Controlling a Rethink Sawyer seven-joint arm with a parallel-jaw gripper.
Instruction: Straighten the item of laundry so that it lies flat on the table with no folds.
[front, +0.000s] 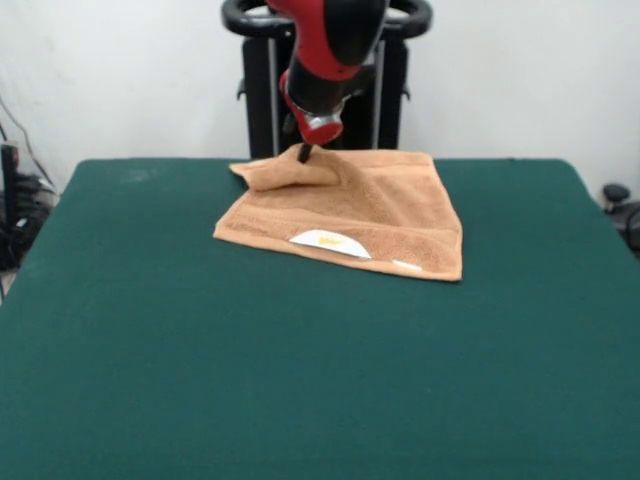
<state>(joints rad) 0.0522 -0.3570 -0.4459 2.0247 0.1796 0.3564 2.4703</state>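
Front view, towel (345, 215) laid on green counter (300, 380) toward its far side, far-left corner folded over, end effector (304, 153) lowered onto that fold, its opening not discernible, labels (330, 242) on near edge.

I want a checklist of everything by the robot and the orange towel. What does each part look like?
Surface: dark green felt-like table, bare around the towel.
Job's things: tan-orange terry towel with white labels on its near edge; far-left corner bunched and raised, not flat.
Clutter: nothing seen.
Gripper: red and black arm's gripper at the raised corner; open or shut unclear.
Cables: dark cables past the table's left edge.
Surroundings: white wall, black pedestal behind.
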